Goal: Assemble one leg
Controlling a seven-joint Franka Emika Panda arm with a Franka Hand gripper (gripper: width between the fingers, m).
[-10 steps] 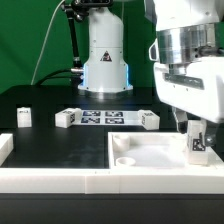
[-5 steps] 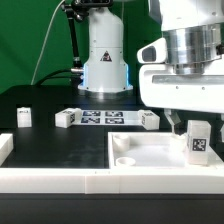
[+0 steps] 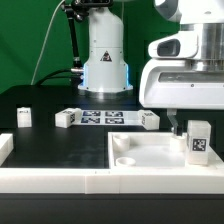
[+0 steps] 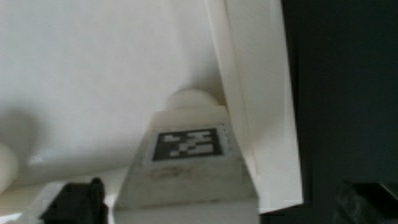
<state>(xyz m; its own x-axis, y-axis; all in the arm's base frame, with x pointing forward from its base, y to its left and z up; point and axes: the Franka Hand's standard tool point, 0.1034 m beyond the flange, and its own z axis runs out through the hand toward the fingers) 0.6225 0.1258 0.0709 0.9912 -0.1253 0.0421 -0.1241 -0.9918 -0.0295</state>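
Panel (image 3: 150,152), large and white, lies below our gripper (image 3: 181,128). We see the leg (image 3: 198,141) standing upright on it just under the gripper, whose fingers are apart and hold nothing. We judge this leg set; tightening may remain.

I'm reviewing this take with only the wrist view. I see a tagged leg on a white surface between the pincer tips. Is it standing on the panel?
Observer: Yes. The leg stands upright at the panel's corner on the exterior view's right.
Operator: Is the pincer gripping it?
Observer: No. The pincer is open, and its visible finger stands apart from the leg.
Operator: Any spare legs?
Observer: Three spare legs sit on the table: one alone and two at the marker board's ends.
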